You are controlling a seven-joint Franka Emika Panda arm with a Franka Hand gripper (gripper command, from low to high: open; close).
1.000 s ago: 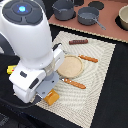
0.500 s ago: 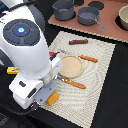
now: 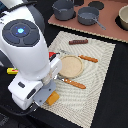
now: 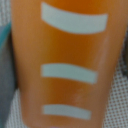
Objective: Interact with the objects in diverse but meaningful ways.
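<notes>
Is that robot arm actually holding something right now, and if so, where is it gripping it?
It cannot be told. The gripper is hidden behind the arm, low over the orange ridged block. The block fills the wrist view, but no fingers show.

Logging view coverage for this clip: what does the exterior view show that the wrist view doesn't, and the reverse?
Only the exterior view shows the layout: the striped placemat, the round tan plate, the thin brown stick, two grey pots on the brown board, and the arm covering the mat's near corner. Only the wrist view shows surface detail: pale curved stripes across an orange face. Both share the orange block lying on the mat's weave. Neither shows the gripper's fingers.
</notes>
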